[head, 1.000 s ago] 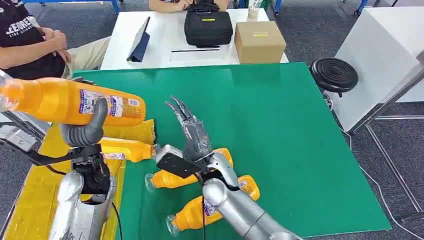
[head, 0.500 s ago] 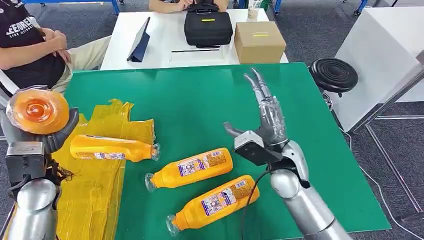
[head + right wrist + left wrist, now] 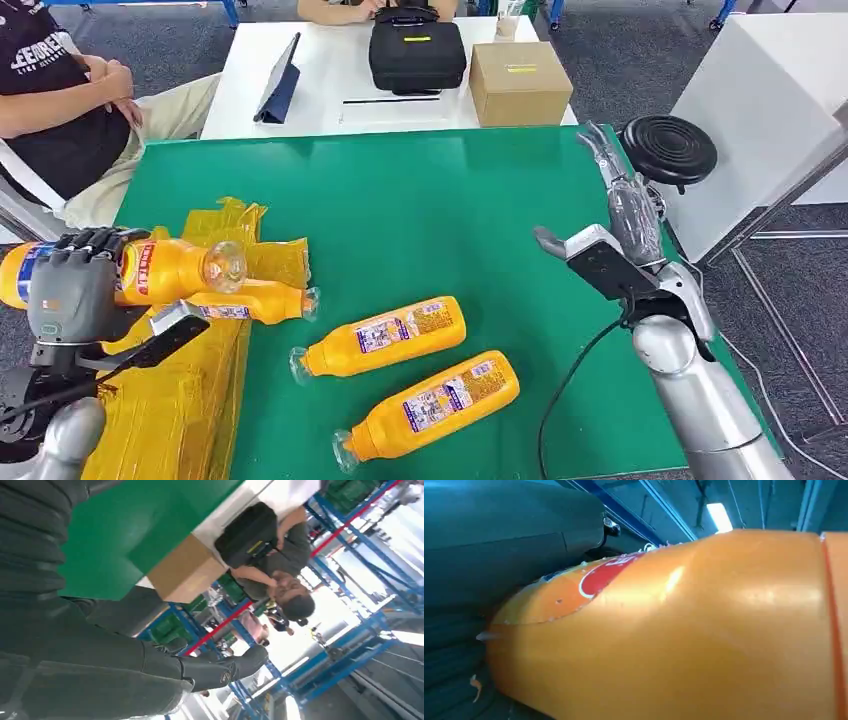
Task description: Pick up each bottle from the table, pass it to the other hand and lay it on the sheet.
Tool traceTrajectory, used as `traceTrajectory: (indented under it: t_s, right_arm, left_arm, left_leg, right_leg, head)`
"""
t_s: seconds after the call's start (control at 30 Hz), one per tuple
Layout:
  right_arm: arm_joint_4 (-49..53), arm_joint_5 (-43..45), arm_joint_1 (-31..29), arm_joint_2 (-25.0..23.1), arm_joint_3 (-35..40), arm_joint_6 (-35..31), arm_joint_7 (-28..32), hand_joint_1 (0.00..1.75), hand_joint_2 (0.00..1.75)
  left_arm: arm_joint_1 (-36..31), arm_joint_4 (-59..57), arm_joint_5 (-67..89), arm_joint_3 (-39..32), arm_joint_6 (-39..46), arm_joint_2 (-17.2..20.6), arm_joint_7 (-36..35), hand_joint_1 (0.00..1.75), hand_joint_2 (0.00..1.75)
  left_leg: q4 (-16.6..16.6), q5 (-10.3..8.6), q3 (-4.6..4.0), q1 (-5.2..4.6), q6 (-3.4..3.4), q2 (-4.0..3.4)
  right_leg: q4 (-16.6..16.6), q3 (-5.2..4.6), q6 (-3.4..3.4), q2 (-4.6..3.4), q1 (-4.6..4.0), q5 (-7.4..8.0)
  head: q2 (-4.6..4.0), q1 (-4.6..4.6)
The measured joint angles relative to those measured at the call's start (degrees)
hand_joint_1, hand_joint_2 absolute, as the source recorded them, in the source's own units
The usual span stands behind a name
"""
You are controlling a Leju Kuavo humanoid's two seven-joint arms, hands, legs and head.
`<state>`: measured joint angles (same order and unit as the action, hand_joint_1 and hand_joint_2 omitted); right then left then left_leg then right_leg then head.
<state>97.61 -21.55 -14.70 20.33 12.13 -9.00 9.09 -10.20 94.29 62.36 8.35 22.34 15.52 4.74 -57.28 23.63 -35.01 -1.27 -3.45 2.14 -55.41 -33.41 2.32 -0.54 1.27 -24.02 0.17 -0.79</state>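
Left hand (image 3: 72,285) gripping orange juice bottle (image 3: 150,270) over yellow sheet (image 3: 180,400); right hand (image 3: 625,215) empty, spread. Risk: rolling onto bottle beside fingers.

The scene is viewed from high on the robot's body in the head view, looking forward and down over the green-covered table (image 3: 450,210), with the white table (image 3: 330,95) and a seated person (image 3: 60,90) beyond its far edge. The left wrist view is taken at very close range, pressed against the glossy orange plastic bottle (image 3: 704,630), which is seen held at the table's left edge in the head view (image 3: 160,270). The right wrist view is turned on its side and faces outward across the far table edge; the brown cardboard box (image 3: 187,572) and the black zipped case (image 3: 247,532) are shared with the head view.
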Motion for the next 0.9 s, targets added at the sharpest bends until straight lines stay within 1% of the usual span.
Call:
traceTrajectory:
  t_s: [0.1,0.27,0.4,0.67,0.77,0.9]
  right_arm:
    - [0.04,-0.09,0.70,0.04,-0.77,0.11,0.00,0.00,1.75]
    - [1.92,-1.90,4.28,-0.04,-2.54,0.85,-0.13,0.00,1.75]
    - [2.86,-3.50,5.57,-0.66,-3.82,1.75,-0.92,0.00,1.75]
    - [3.02,-3.83,5.82,-1.38,-4.85,1.95,-1.27,0.00,1.75]
    - [3.02,-3.91,5.99,-1.46,-5.00,1.95,-1.36,0.00,1.75]
    - [3.48,-4.09,7.58,-1.62,-5.62,1.84,-1.36,0.00,1.75]
  left_arm:
    - [0.37,0.20,1.40,0.39,-1.71,0.22,-1.16,1.75,1.75]
    - [2.80,1.92,7.24,1.38,-8.57,0.28,-5.16,1.75,1.75]
    - [4.46,3.89,8.98,2.80,-15.01,0.28,-6.75,1.75,1.75]
    - [5.18,5.42,8.98,4.22,-16.39,0.28,-6.89,1.75,1.75]
    - [5.28,5.55,8.68,4.50,-18.09,0.28,-6.30,1.75,1.75]
    - [6.70,5.73,8.98,5.73,-19.63,0.28,-5.66,1.75,1.75]
  left_leg:
    - [0.00,0.00,0.02,0.00,0.00,0.00]
    - [0.01,0.00,0.02,0.00,0.00,0.01]
    - [0.01,0.01,0.02,0.00,0.00,0.00]
    - [0.01,0.01,0.03,0.00,-0.01,0.00]
    - [0.00,0.01,0.03,0.00,0.00,0.00]
    - [0.01,0.01,0.02,0.00,-0.01,0.01]
  right_leg:
    - [0.01,0.01,0.00,0.00,0.00,0.00]
    - [0.00,0.02,0.00,0.00,0.00,0.00]
    - [0.01,0.01,0.00,-0.01,0.01,0.00]
    - [0.01,0.03,0.00,0.00,0.00,0.00]
    - [0.01,0.03,0.00,0.00,0.00,0.00]
    - [0.01,0.02,0.00,0.00,0.00,0.00]
  head:
    - [0.00,0.02]
    - [0.00,0.02]
    - [0.00,0.02]
    - [0.00,0.00]
    - [0.00,0.00]
    - [0.00,0.02]
